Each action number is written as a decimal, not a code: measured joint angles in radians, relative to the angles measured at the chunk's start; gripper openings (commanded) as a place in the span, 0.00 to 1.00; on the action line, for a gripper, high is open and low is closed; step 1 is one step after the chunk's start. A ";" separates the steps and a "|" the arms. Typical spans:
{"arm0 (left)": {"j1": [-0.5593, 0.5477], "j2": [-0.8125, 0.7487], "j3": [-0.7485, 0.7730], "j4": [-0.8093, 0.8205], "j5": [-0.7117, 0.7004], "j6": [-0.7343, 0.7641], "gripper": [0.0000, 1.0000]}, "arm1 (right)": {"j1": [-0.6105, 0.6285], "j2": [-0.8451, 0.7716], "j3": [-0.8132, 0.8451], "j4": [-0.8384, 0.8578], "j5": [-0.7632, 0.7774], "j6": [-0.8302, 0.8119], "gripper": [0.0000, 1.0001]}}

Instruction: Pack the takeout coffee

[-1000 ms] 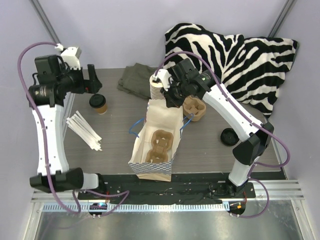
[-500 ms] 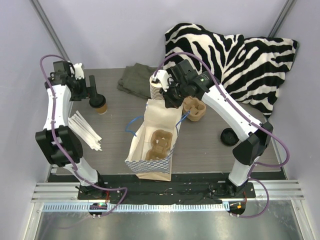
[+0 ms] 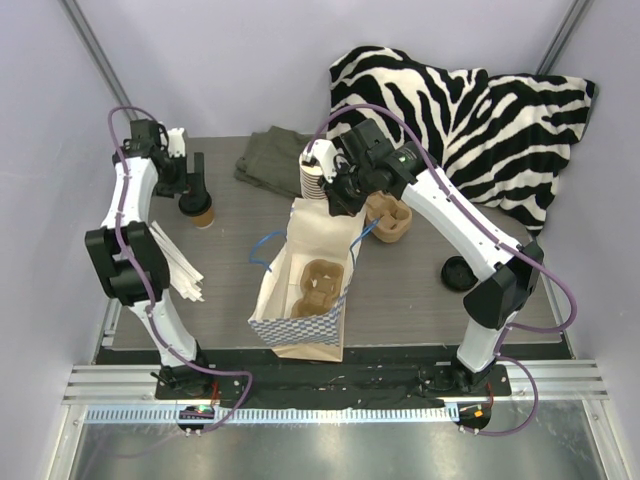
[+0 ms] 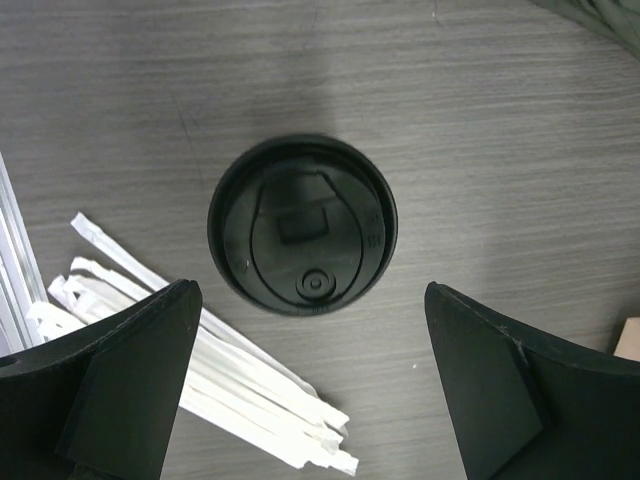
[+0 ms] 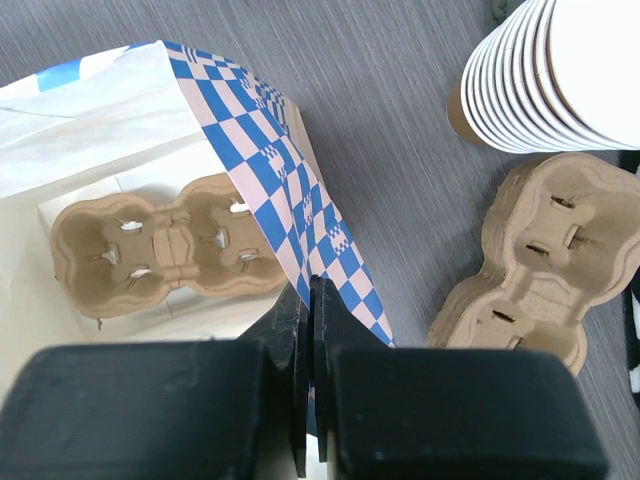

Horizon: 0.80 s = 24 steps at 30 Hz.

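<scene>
The takeout coffee (image 3: 199, 210), a small brown cup under a black lid (image 4: 302, 225), stands upright at the table's back left. My left gripper (image 3: 193, 186) hangs straight above it, open, with its fingers (image 4: 120, 380) wide on either side of the lid and not touching it. My right gripper (image 3: 345, 203) is shut on the blue chequered rim (image 5: 300, 200) of the white paper bag (image 3: 300, 335). That holds the bag's mouth open, and a cardboard cup carrier (image 5: 165, 245) lies inside it.
White wrapped sticks (image 4: 230, 385) lie just beside the coffee, toward the table's left edge. A tall stack of cups (image 3: 315, 175) and stacked carriers (image 3: 392, 217) stand behind the bag. A loose black lid (image 3: 458, 273) lies right, a green cloth (image 3: 268, 157) and a zebra cushion (image 3: 470, 110) behind.
My left arm has lowered its open gripper toward the coffee. The right gripper has kept its hold, and the bag's mouth has shifted slightly.
</scene>
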 measured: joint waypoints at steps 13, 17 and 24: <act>-0.027 0.081 0.026 0.027 -0.042 0.012 0.92 | 0.000 0.000 0.003 -0.003 0.000 0.000 0.01; -0.027 0.083 0.026 0.027 -0.051 0.012 0.89 | 0.000 0.000 0.003 -0.003 0.000 -0.001 0.01; -0.027 0.091 0.026 0.028 -0.055 0.012 0.84 | 0.000 0.006 0.004 -0.002 -0.002 -0.001 0.01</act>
